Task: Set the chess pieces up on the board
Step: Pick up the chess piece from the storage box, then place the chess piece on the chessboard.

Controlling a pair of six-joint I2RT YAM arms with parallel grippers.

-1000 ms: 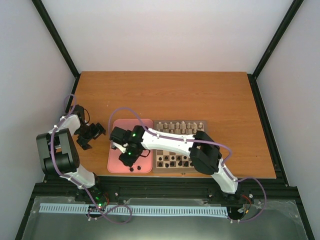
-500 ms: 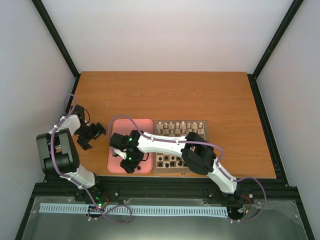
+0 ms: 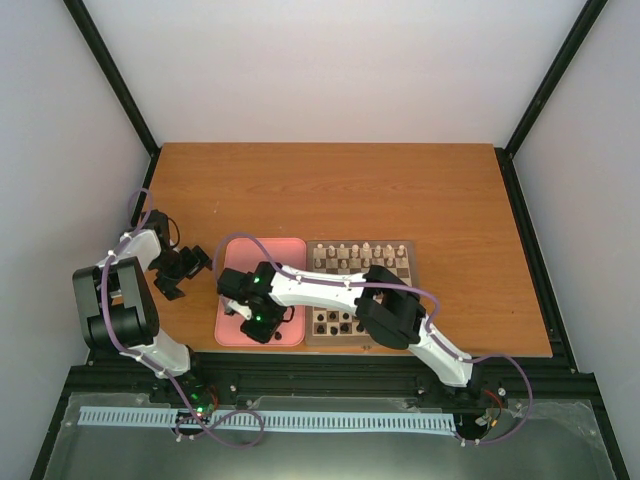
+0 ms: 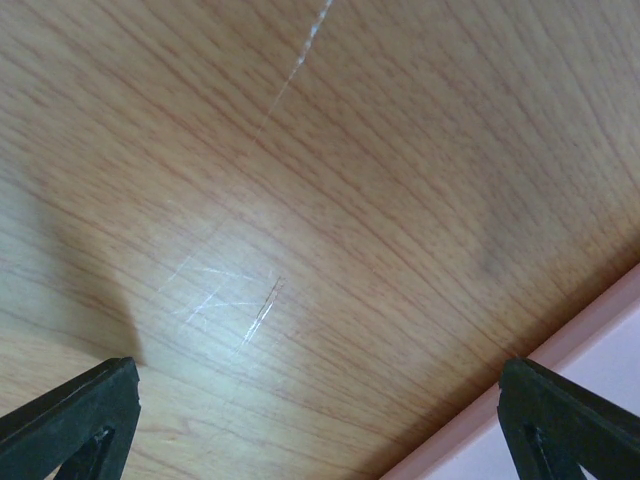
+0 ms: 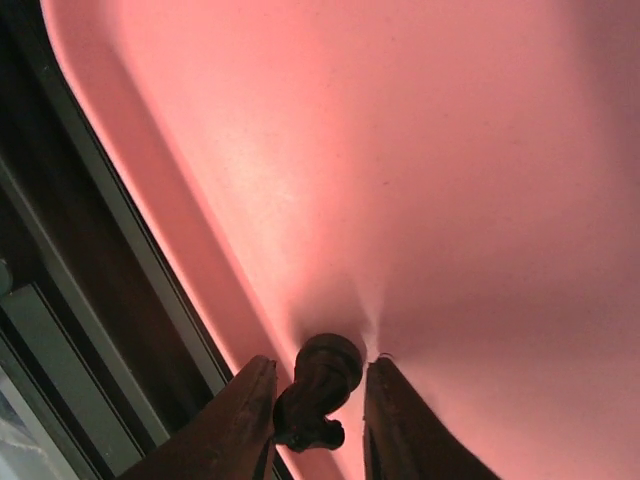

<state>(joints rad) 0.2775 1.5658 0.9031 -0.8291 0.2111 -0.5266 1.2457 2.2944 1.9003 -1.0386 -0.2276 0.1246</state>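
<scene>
Right gripper [image 5: 320, 363] sits low in the pink tray [image 5: 400, 180], w/ one dark piece [image 5: 322, 385] between its two fingers. Both fingers are tight alongside the piece. The left-hand one looks to touch it and the other is a hair off or just touching. Can't tell whether the piece is actually clamped or only bracketed. It sits by the foot of the tray's wall, resting on the tray floor. Can't tell if it's upright or tipped.

From the top cam, the right gripper [image 3: 262, 325] is over the near part of the tray [image 3: 245, 250], and its arm reaches across the board's middle and near-right part. The board [image 3: 409, 270] lies just beside the tray, on its right, approx. mid-table near the front edge. Cream pieces [image 3: 358, 255] fill the board's far rows. Dark pieces [image 3: 340, 322] stand in the near rows, partly hidden by the arm, so no count is possible.

Left gripper [image 3: 180, 270] is left of the tray and apart from it. In its wrist cam the left gripper [image 4: 315, 375] has its fingers [image 4: 80, 420] spread wide w/ nothing between them, only bare table [image 4: 300, 150] below. The tray's pink edge shows at bottom right.
</scene>
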